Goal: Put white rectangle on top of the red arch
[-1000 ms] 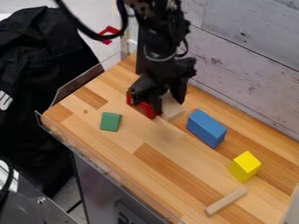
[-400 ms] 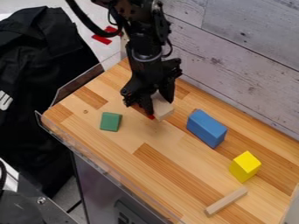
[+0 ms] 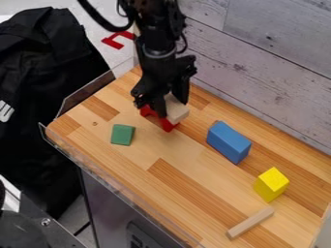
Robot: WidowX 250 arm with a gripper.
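Observation:
My gripper (image 3: 167,102) is over the upper left part of the wooden table, shut on a pale white rectangular block (image 3: 177,112). Directly below and slightly left is the red arch (image 3: 169,125), partly covered by the block and the gripper. In this view the block overlaps the arch's upper side; whether the two touch, I cannot tell.
A green block (image 3: 122,134) lies left of the arch. To the right are a blue block (image 3: 227,142), a yellow block (image 3: 271,184) and a thin wooden stick (image 3: 250,223). A grey plank wall (image 3: 271,72) runs behind the table.
My gripper has moved up and to the left in the view, carrying the white block. More of the red arch shows below it than half a second ago.

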